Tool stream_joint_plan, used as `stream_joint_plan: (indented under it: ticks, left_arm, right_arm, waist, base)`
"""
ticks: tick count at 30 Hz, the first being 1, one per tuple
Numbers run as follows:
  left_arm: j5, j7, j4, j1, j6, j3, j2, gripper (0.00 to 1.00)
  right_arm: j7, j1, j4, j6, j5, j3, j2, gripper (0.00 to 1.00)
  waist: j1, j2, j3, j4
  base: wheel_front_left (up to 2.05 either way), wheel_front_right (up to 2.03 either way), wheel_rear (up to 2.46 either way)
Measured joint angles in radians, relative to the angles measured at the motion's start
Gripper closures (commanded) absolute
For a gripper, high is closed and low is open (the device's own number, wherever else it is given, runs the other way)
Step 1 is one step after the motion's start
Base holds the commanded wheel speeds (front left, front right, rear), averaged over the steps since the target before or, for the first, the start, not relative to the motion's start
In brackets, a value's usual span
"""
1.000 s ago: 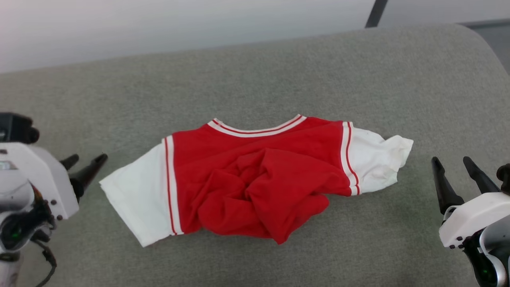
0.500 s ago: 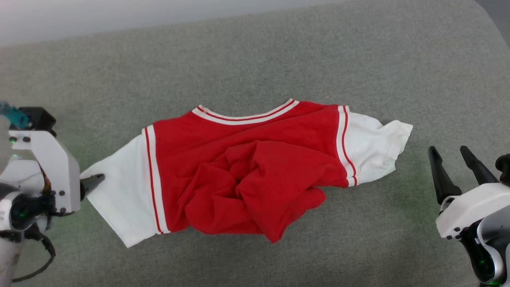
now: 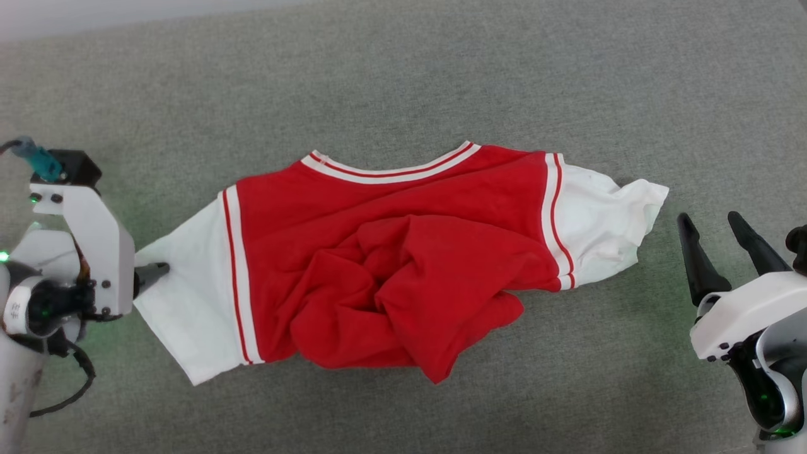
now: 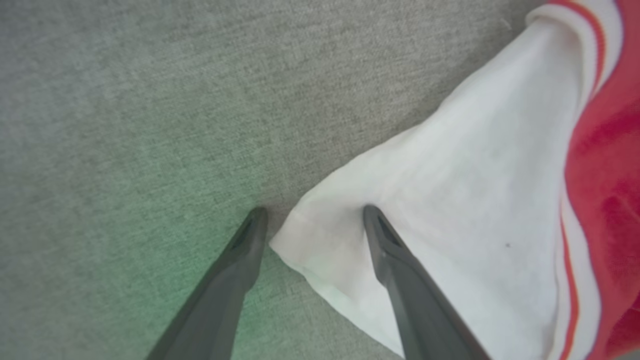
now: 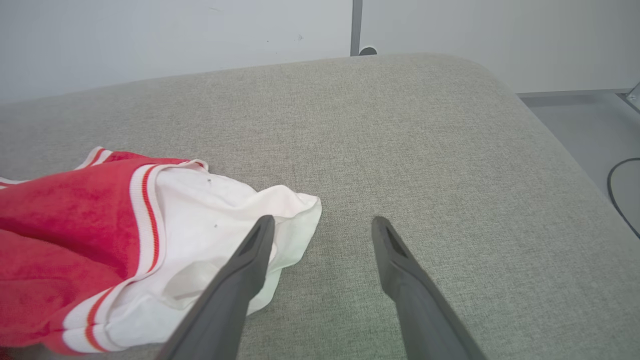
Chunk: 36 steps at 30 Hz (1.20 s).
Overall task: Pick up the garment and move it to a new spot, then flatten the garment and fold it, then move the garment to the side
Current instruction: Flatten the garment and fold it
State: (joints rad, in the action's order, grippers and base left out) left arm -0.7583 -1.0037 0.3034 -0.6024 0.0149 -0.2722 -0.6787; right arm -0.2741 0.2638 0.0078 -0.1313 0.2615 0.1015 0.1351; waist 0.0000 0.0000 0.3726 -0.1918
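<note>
- Left gripper (image 4: pixel 314 214) has come in from the left edge to the garment's left sleeve (image 3: pixel 183 309). It stood clear of the cloth a second ago. The camera has also tipped down, so the whole head view has shifted.
- Right gripper (image 3: pixel 708 217) is about where it was, near the right sleeve (image 3: pixel 605 221) and not touching it.
- Garment (image 3: pixel 403 252) lies mid-way across the grey padded surface (image 3: pixel 441 75), collar (image 3: pixel 391 173) toward the far edge. The red body (image 3: pixel 410 315) is bunched in folds toward the near edge and both sleeves are spread out sideways.
- Left gripper's jaws are spread wide and straddle the sleeve's outer corner. One finger is over white cloth and the other over bare grey just off the corner. Nothing is pinched yet.
- Right gripper's jaws are also spread and hold nothing.
- Step, as I judge it: the first pick-up, at the reach-and-grasp stage. Nothing is lifted, flattened or folded.
- Next move probably calls for the left jaws to close on that sleeve corner, low enough to catch the cloth. The right gripper likely needs to reach in to the other sleeve for an even lift.
- Count: one garment, two sleeves, one collar, two grippers, one surface.
</note>
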Motion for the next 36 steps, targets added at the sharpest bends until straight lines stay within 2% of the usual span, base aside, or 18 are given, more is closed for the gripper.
stream_joint_plan:
  ticks: [3, 4, 7, 13, 19, 26, 34, 35, 36]
  left_arm:
    - [0.001, -0.009, 0.023, -0.017, -0.001, -0.01, 0.008, 0.02]
    - [0.0, -0.015, 0.031, -0.024, -0.004, -0.011, 0.013, 1.0]
    - [-0.016, -0.038, 0.065, -0.041, -0.046, -0.001, 0.029, 1.0]
    - [-0.016, -0.031, 0.079, -0.042, -0.046, -0.009, 0.047, 1.0]
    - [-0.024, -0.016, 0.088, -0.045, -0.04, -0.016, 0.065, 1.0]
    - [-0.024, -0.009, 0.094, -0.072, -0.022, -0.034, 0.088, 1.0]
    - [-0.026, 0.002, 0.107, -0.103, -0.006, -0.044, 0.113, 1.0]
    - [-0.026, 0.003, 0.11, -0.108, -0.005, -0.047, 0.115, 1.0]
    - [-0.026, 0.007, 0.113, -0.11, -0.005, -0.048, 0.117, 1.0]
  right_arm:
    - [-0.003, 0.01, 0.0, 0.0, 0.0, 0.0, 0.004, 0.0]
    - [-0.007, 0.012, -0.001, 0.0, 0.0, 0.0, 0.007, 0.0]
    - [-0.02, 0.012, -0.002, 0.0, 0.001, 0.002, 0.01, 0.0]
    - [-0.1, 0.019, -0.008, 0.0, 0.019, -0.003, 0.033, 0.0]
    - [-0.278, 0.092, 0.03, 0.0, 0.067, -0.016, 0.087, 0.0]
    - [-0.466, 0.234, 0.173, 0.0, 0.114, -0.028, 0.129, 0.0]
    - [-0.609, 0.354, 0.359, 0.0, 0.126, -0.075, 0.145, 0.0]
    - [-0.63, 0.367, 0.375, 0.0, 0.126, -0.081, 0.149, 0.55]
    - [-0.645, 0.38, 0.39, 0.0, 0.127, -0.082, 0.151, 1.0]
  waist:
    - [0.0, 0.0, 0.003, 0.003]
    - [-0.0001, 0.0, 0.003, 0.005]
    - [0.0, 0.0, -0.002, 0.01]
    - [0.0, 0.0, -0.013, 0.022]
    - [0.0, 0.0, -0.019, 0.039]
    - [0.0, 0.0, -0.005, 0.069]
    - [0.0, 0.0, 0.019, 0.098]
    - [0.0, 0.0, 0.021, 0.101]
    - [0.0, 0.0, 0.023, 0.104]
  base:
    - [0.0, 0.0, 0.0]
    - [0.0, 0.0, 0.0]
    - [0.0, 0.0, 0.0]
    - [0.0, 0.0, 0.0]
    - [0.0, 0.0, 0.0]
    - [0.0, 0.0, 0.0]
    - [0.0, 0.0, 0.0]
    - [0.0, 0.0, 0.0]
    - [0.0, 0.0, 0.0]
